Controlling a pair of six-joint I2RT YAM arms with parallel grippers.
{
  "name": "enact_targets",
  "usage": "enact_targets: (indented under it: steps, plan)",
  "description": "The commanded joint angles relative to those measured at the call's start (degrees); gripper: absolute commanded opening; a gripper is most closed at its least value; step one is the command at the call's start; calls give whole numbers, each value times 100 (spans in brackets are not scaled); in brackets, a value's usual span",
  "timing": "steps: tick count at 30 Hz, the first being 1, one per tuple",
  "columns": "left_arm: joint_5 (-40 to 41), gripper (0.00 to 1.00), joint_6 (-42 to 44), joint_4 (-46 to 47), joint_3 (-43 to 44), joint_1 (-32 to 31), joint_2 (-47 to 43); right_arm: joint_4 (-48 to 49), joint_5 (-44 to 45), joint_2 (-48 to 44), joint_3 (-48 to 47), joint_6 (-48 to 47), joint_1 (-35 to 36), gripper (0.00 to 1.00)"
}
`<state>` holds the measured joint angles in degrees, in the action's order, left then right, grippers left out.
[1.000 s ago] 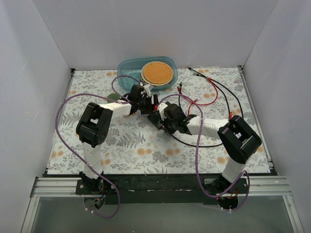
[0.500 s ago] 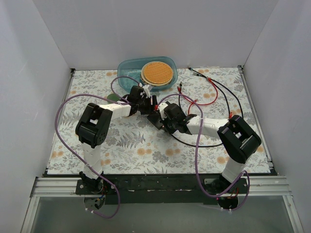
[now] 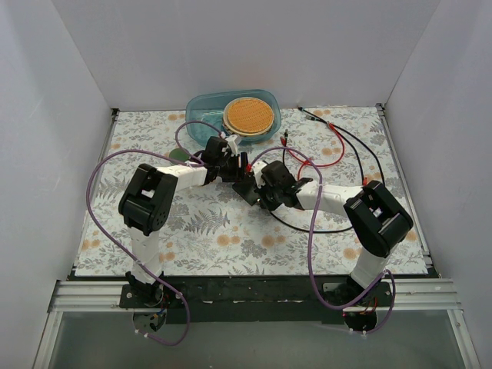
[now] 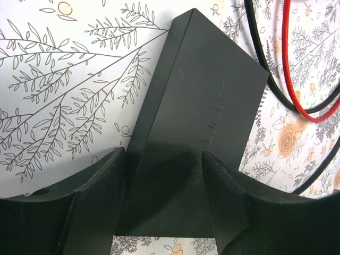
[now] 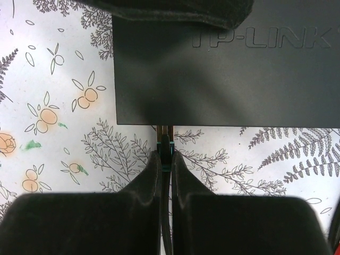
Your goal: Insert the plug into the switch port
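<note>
The black TP-Link switch (image 5: 223, 79) lies on the floral mat at mid table (image 3: 247, 188). My left gripper (image 4: 163, 175) is shut on one end of the switch (image 4: 202, 106), one finger against its side edge and the other over its top face. My right gripper (image 5: 166, 159) is shut on the plug (image 5: 166, 144), a small connector with a teal boot and a black cable trailing back between the fingers. The plug's tip sits at the switch's near side face, where the ports themselves are hidden. In the top view both grippers meet at the switch, the left (image 3: 234, 165) from the far left and the right (image 3: 261, 184) from the right.
A blue tub (image 3: 201, 108) holding a round woven disc (image 3: 248, 115) stands at the back behind the left gripper. Red and black leads (image 3: 330, 146) loop over the mat at the back right. Purple arm cables arc over both sides. White walls enclose the table.
The right gripper with the plug has not moved. The left arm has barely shifted.
</note>
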<state>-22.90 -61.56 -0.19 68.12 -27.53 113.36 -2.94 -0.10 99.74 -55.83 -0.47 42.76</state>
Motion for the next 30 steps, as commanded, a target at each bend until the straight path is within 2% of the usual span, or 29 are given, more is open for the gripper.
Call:
enact_targets:
  steps: [1,20,30]
  plan:
    - [-2420,26,-392,-1089,-176,-1009,-271,2490,-174,-16,-516,-208,-110,1]
    - [-2720,27,-401,-1142,-211,-1351,-482,2940,-886,-210,-560,-920,-233,1]
    - [-2887,30,-515,-1326,-106,-1852,-376,2939,-615,-86,-683,-648,-242,1]
